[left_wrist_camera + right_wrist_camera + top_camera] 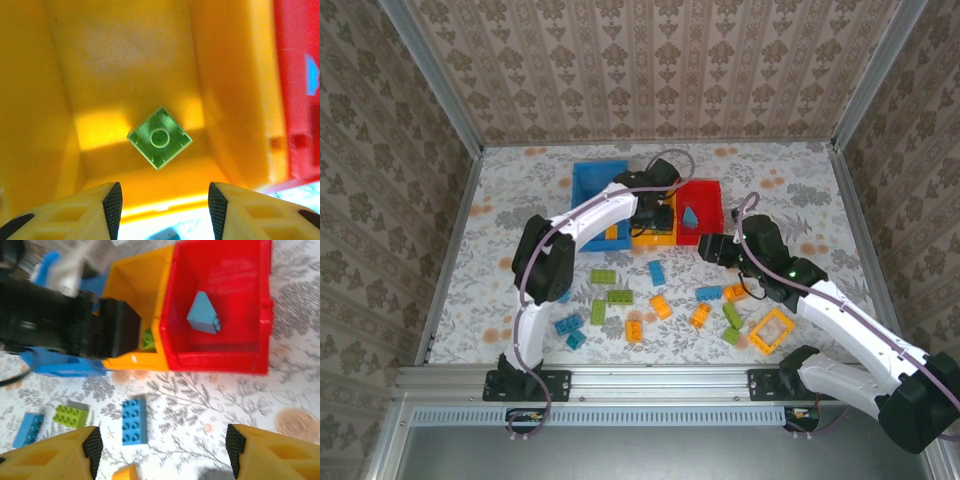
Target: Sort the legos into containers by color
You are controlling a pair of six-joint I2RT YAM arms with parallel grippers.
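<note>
My left gripper hangs open over the yellow container, and a lime green lego sits inside it with its hollow underside up, clear of both fingers. From above, that gripper covers most of the yellow container. A blue sloped lego rests in the red container. My right gripper is open above the table, with a blue lego lying between and ahead of its fingers. It hovers just in front of the red container.
The blue container stands left of the yellow one. Loose legos lie in front: lime, blue, orange, blue, and a yellow frame piece. The left arm crosses the right wrist view.
</note>
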